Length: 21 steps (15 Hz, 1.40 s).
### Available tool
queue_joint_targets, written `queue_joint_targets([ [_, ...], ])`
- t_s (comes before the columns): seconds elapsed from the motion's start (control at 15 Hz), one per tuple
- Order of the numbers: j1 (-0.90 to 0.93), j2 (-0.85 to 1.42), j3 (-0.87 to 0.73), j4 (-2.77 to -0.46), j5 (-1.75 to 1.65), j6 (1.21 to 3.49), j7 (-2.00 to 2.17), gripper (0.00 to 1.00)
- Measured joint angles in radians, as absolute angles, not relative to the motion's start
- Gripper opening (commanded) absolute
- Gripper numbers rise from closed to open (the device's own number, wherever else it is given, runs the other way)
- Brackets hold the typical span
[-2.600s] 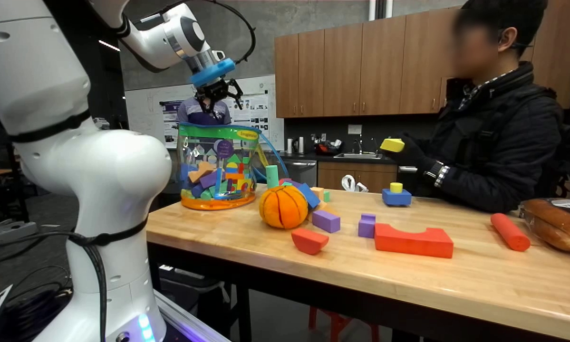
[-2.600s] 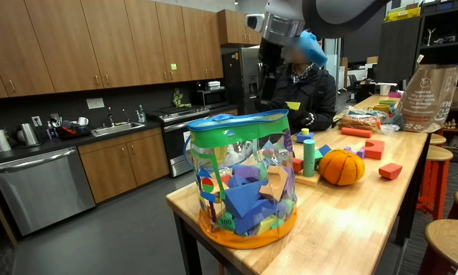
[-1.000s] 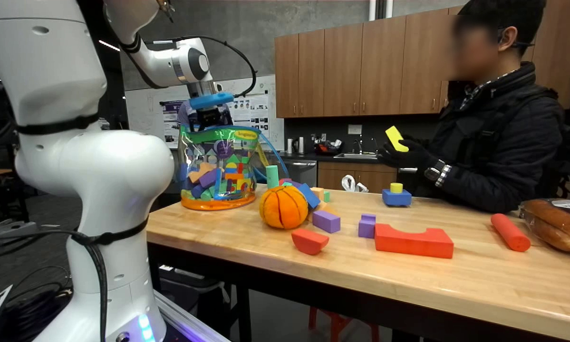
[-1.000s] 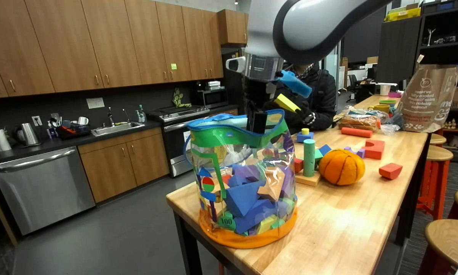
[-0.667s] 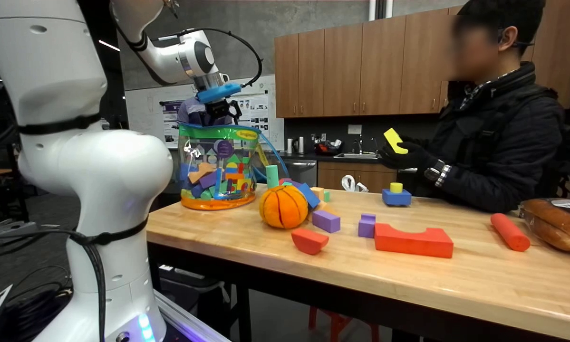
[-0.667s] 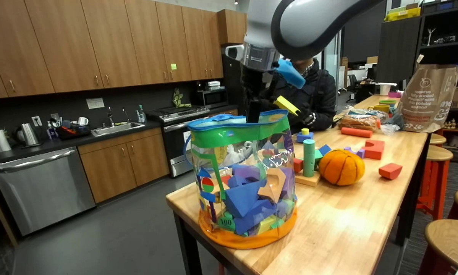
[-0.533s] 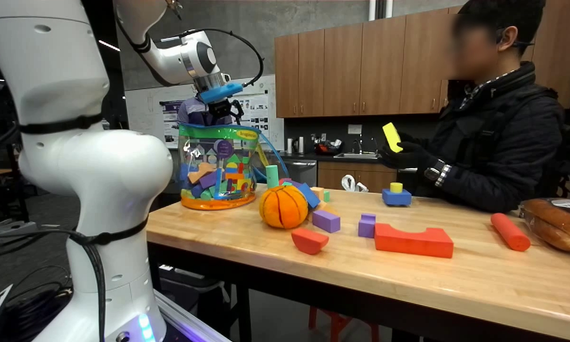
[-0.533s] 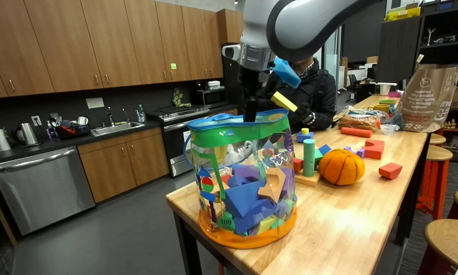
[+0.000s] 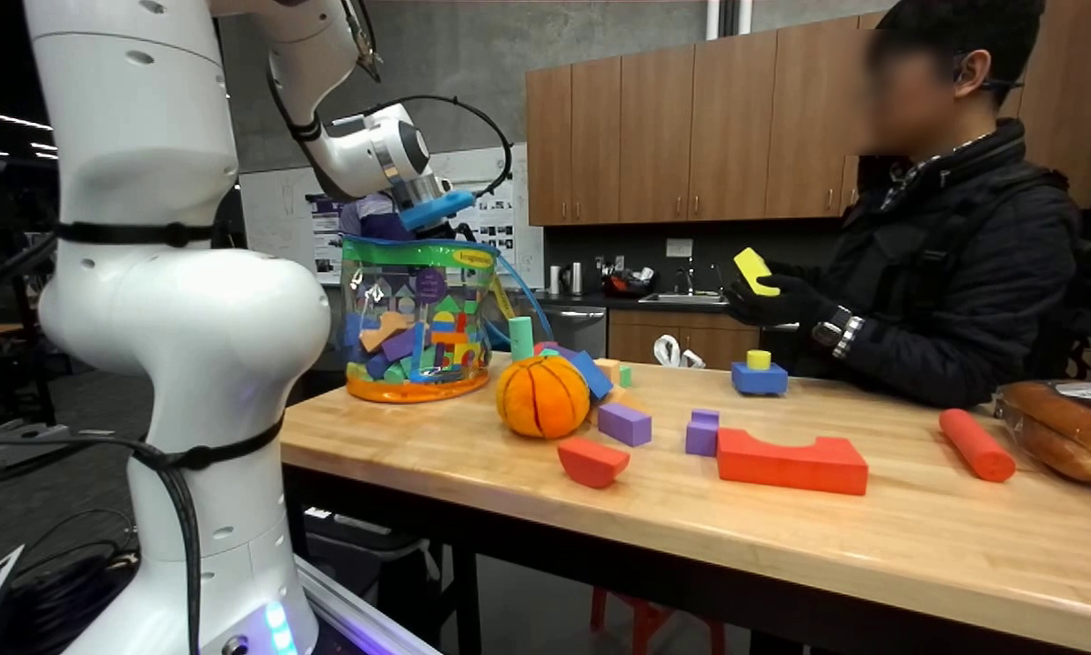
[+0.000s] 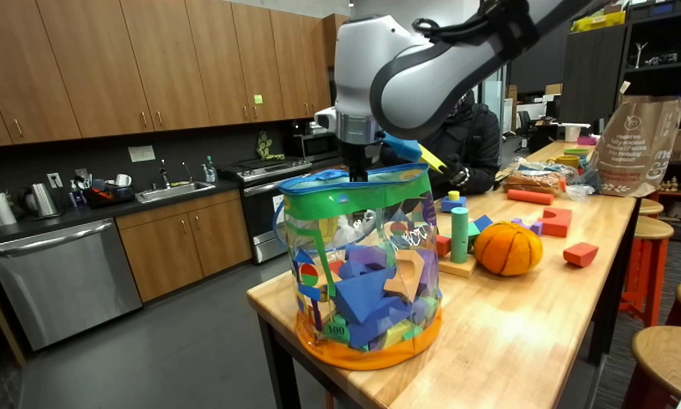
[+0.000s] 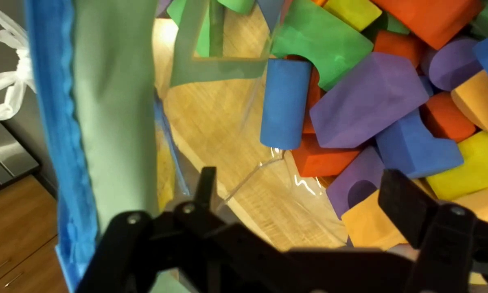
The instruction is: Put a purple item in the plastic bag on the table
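Note:
The clear plastic bag with a green rim band (image 10: 357,203) and orange base stands on the wooden table (image 10: 488,329) in both exterior views. Many coloured blocks lie inside, among them a large purple block (image 11: 368,99) in the wrist view. More purple blocks lie on the table, a brick (image 9: 624,424) and a stepped piece (image 9: 702,432). My gripper (image 10: 358,175) is at the bag's mouth, its fingertips hidden behind the rim. In the wrist view my gripper (image 11: 303,187) is open, fingers wide apart, nothing between them, looking down on the blocks.
An orange ball (image 9: 543,397), a green cylinder (image 10: 459,234) and a red arch (image 9: 791,461) are on the table. A person (image 9: 927,236) sits behind it holding a yellow block (image 9: 754,271). A blue bag edge (image 11: 60,122) runs along the wrist view's left.
My gripper came down from above the bag into its mouth, rose again, and now is lower and shifted sideways over the mouth. The blocks on the table have not moved.

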State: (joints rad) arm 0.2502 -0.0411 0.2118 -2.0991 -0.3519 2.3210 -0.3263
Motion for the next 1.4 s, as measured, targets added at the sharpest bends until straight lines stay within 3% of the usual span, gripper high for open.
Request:
queue_joint_targets([
  [0.4, 0.25, 0.04, 0.212, -2.057, -0.363, 2.301, -0.295, 1.0],
  [0.93, 0.252, 0.113, 0.225, -1.98, -0.304, 2.078, -0.328, 1.0],
  [1.4, 0.251, 0.13, 0.228, -1.936, -0.214, 2.069, -0.41, 1.0],
])
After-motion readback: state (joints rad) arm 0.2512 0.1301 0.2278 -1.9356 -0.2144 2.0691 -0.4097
